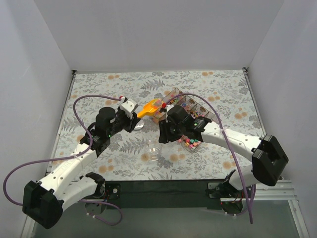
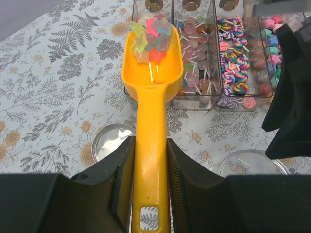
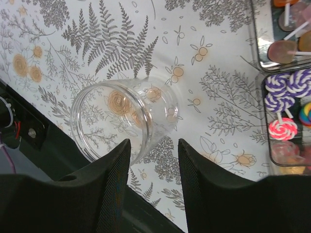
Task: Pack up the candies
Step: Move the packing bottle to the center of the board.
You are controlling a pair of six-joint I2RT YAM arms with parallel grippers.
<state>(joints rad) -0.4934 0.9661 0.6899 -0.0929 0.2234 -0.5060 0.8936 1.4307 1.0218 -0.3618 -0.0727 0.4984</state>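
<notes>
My left gripper (image 2: 149, 141) (image 1: 132, 119) is shut on the handle of an orange scoop (image 2: 152, 92) (image 1: 150, 107). The scoop's bowl holds a small heap of coloured star-shaped candies (image 2: 151, 35) and hangs in front of the clear compartment box (image 2: 209, 53) (image 1: 190, 110). More candies and lollipops (image 2: 232, 53) fill that box. My right gripper (image 3: 153, 143) (image 1: 163, 132) is open above the tablecloth with nothing between its fingers. An empty clear jar (image 3: 125, 116) (image 1: 154, 148) stands upright just beyond its left fingertip.
A round metal lid (image 2: 112, 144) (image 1: 139, 124) lies flat on the flowered cloth left of the scoop handle. The jar's rim (image 2: 250, 162) shows at the lower right of the left wrist view, beside the black right arm (image 2: 291, 97). The table's dark front edge (image 3: 73, 160) runs close in front of the jar.
</notes>
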